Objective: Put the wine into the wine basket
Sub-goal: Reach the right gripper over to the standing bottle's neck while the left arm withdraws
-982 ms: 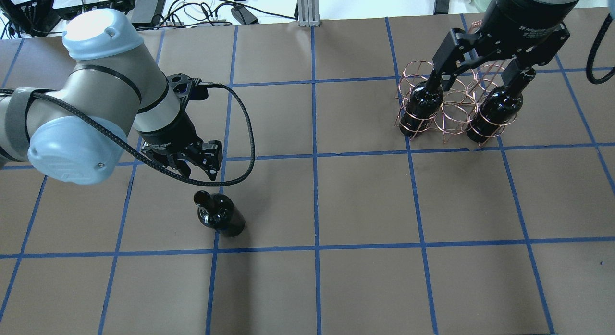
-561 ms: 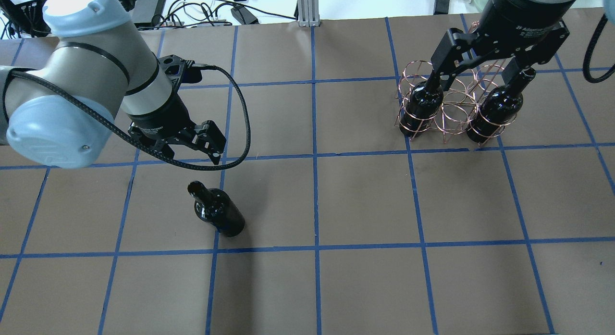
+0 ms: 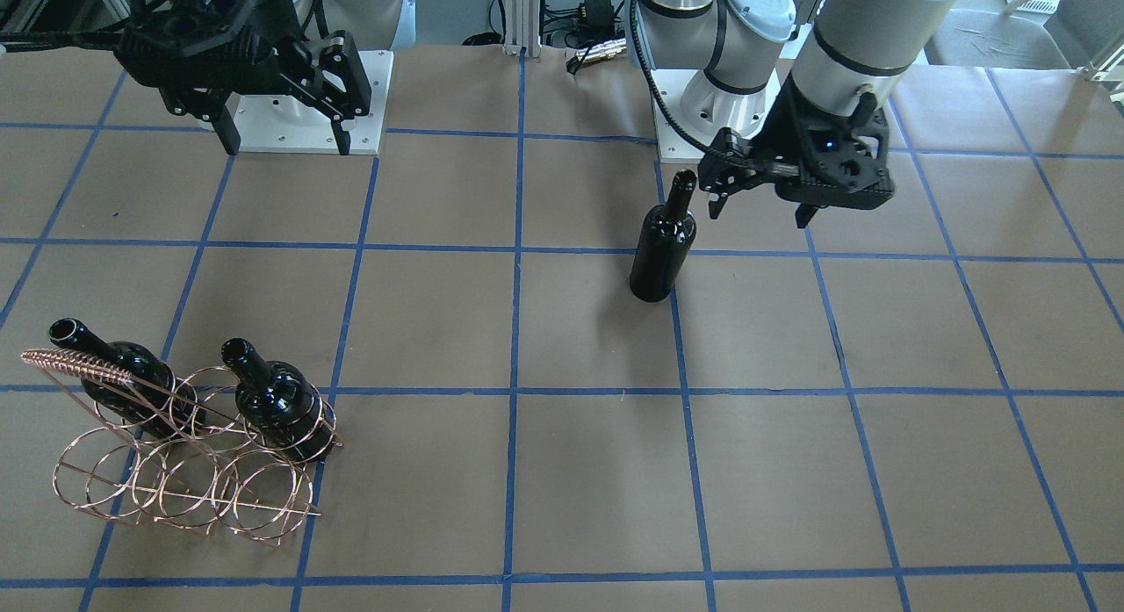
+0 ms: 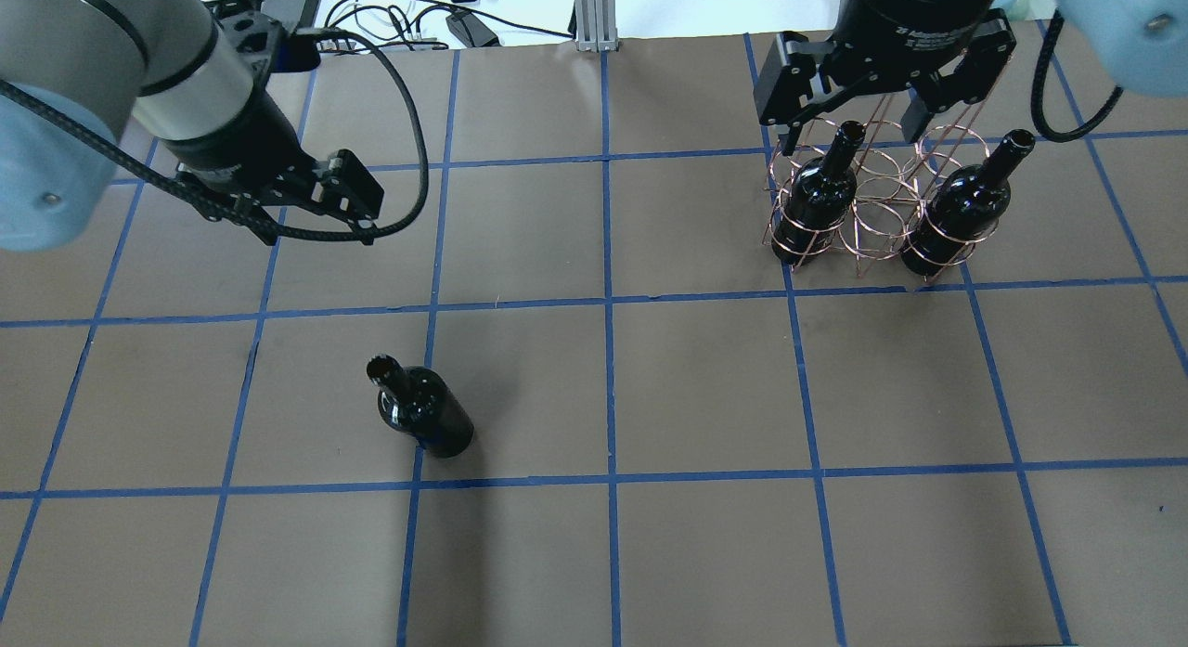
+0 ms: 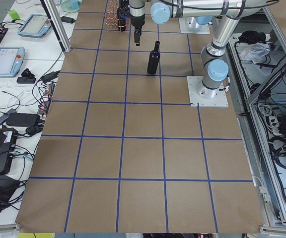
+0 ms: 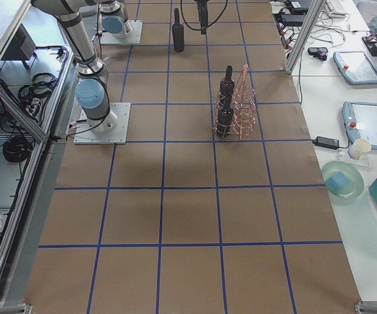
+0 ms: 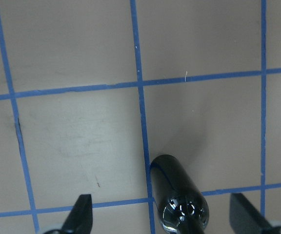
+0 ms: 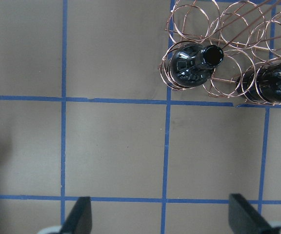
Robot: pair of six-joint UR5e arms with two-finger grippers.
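Observation:
One dark wine bottle (image 4: pixel 422 410) stands upright and alone on the brown table; it also shows in the front view (image 3: pixel 665 243) and the left wrist view (image 7: pixel 179 195). The copper wire wine basket (image 4: pixel 872 211) stands at the far right, also in the front view (image 3: pixel 176 471), with two more dark bottles (image 4: pixel 817 197) (image 4: pixel 965 206) in its outer rings. My left gripper (image 3: pixel 762 199) is open and empty, above and beside the lone bottle's neck. My right gripper (image 3: pixel 283 133) is open and empty, high up beside the basket (image 8: pixel 228 39).
The table (image 4: pixel 705 387) is brown with a grid of blue tape lines. Cables and devices (image 4: pixel 390 16) lie beyond its far edge. The basket's middle rings (image 4: pixel 877 215) hold nothing. Tablets and a bowl sit on a side bench (image 6: pixel 359 124).
My left gripper has lifted up and away from the lone bottle's neck, still open. My right gripper has shifted a little, still high up and clear of the basket's two bottles, which stay in the rings.

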